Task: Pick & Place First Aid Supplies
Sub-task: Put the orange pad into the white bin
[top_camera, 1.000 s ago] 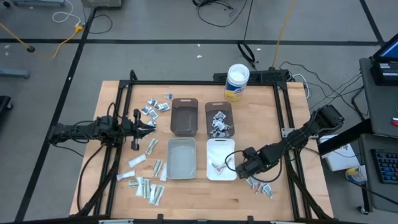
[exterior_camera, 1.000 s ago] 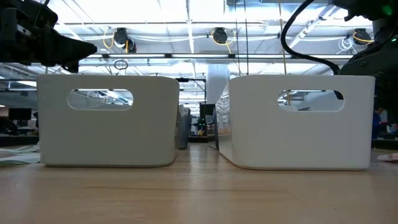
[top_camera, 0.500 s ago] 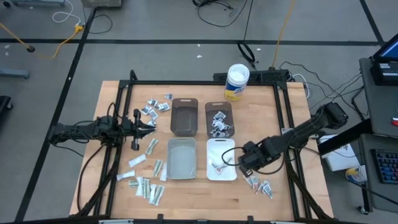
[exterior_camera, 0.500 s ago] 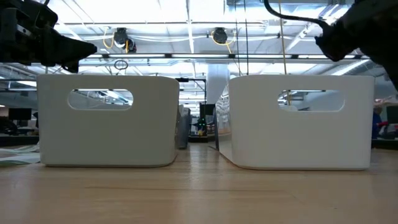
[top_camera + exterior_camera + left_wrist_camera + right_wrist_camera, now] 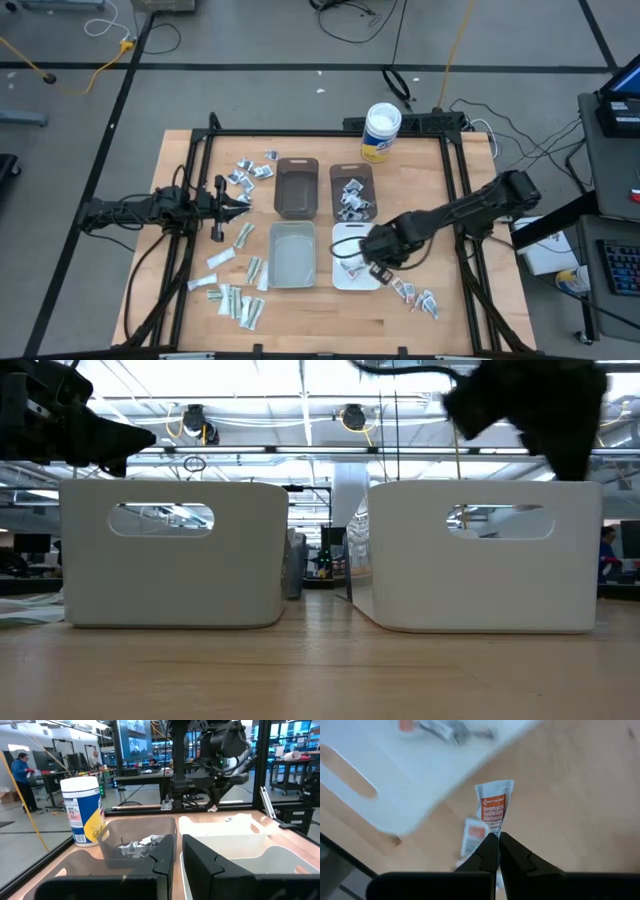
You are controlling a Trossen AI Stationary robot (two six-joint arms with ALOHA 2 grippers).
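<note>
Right pincer (image 5: 496, 839) moved over white bin (image 5: 343, 233), pinching glossy flat packet (image 5: 493, 806).

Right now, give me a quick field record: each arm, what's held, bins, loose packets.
right gripper: shut on ointment packet, over the white bin's near right edge
left gripper: waiting at the table's left side, nothing seen in it
white bin: a few packets inside
grey bin: looks empty
right brown bin: holds a packet pile
left brown bin: looks empty
loose packets: clusters near left, far left, and right of the white bin
tub: upright, far edge
</note>
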